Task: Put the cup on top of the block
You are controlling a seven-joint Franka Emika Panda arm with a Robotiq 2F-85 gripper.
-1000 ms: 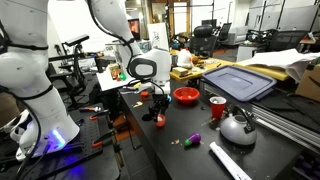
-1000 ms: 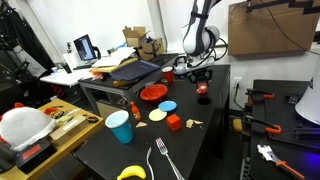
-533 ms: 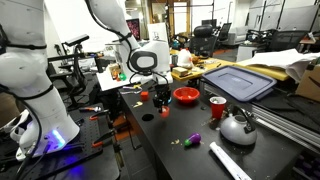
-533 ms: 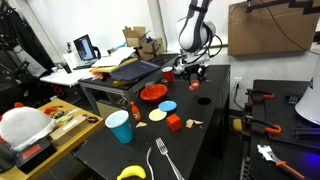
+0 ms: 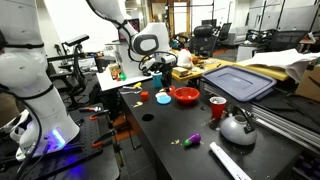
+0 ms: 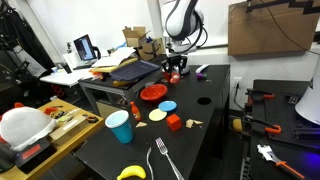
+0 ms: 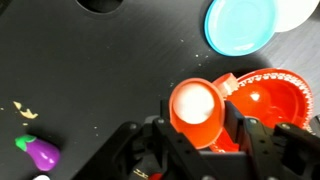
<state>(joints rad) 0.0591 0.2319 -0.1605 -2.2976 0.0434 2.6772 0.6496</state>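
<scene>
My gripper [image 7: 196, 125] is shut on the small orange-red cup [image 7: 193, 103], whose pale inside faces the wrist camera. It hangs above the table beside the rim of the wide red bowl [image 7: 268, 100]. In both exterior views the gripper [image 5: 165, 72] [image 6: 175, 70] is raised over the far part of the black table. The small red block [image 6: 173, 122] sits on the table near a yellow disc, well away from the gripper.
A light blue disc [image 7: 240, 25] lies by the bowl. A purple eggplant toy [image 7: 41, 152] and crumbs lie on the black table [image 6: 200, 130]. A red cup [image 5: 217, 107], a kettle [image 5: 237, 127], a light blue cup [image 6: 120, 127], a fork and a banana stand around.
My gripper has risen and moved across the table with the cup in it, from near the table's round hole to beside the red bowl.
</scene>
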